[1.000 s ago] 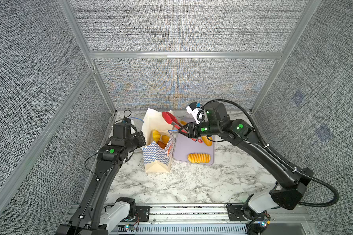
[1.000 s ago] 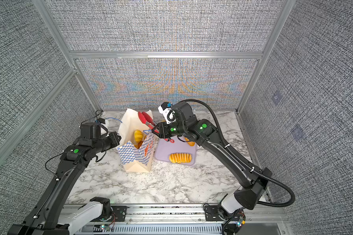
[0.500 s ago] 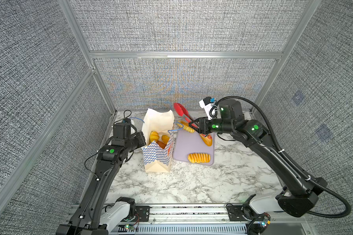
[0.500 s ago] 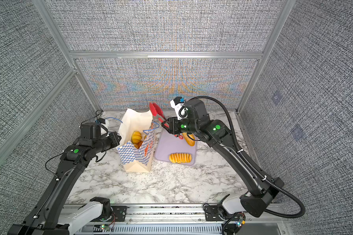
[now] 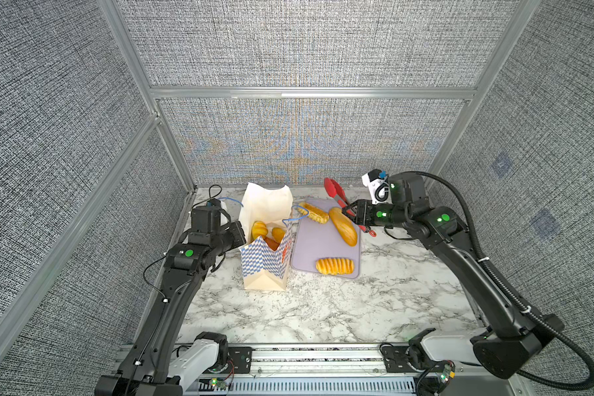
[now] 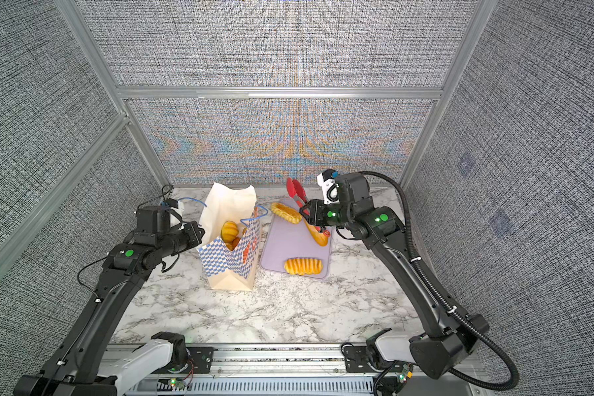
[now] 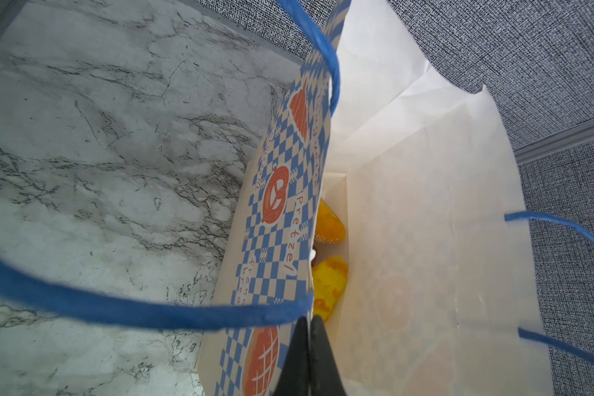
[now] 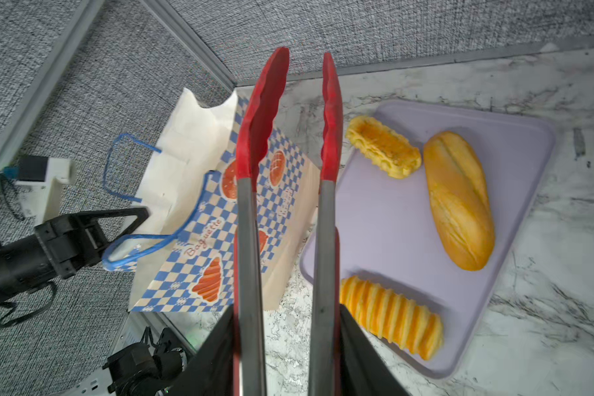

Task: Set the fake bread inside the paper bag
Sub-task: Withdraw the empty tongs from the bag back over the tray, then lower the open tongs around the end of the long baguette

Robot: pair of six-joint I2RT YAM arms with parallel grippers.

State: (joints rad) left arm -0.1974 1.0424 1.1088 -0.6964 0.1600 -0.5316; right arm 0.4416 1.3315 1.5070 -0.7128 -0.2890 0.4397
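The paper bag [image 5: 264, 264] [image 6: 227, 264] stands open on the marble, with several pieces of fake bread [image 5: 259, 229] [image 7: 328, 223] inside. My left gripper [image 5: 240, 233] [image 7: 309, 356] is shut on the bag's rim at its checkered side [image 7: 275, 205]. My right gripper [image 5: 354, 214] [image 8: 285, 343] is shut on the red tongs [image 5: 333, 188] [image 8: 261, 120]. Their tips stand apart with nothing between them, above the tray's far end. On the tray lie a long loaf [image 5: 343, 226] [image 8: 458, 202], a ribbed roll [image 5: 334, 266] [image 8: 390, 317] and an oblong pastry [image 5: 312, 212] [image 8: 383, 147].
The flat lavender tray [image 5: 318, 240] [image 8: 374, 223] lies right beside the bag. A blue cord handle [image 7: 134, 308] loops in front of the left wrist camera. Grey fabric walls close in the back and both sides.
My right arm has swung the tongs rightward, from over the bag's mouth to over the tray's far end. The left arm and the bag have stayed put.
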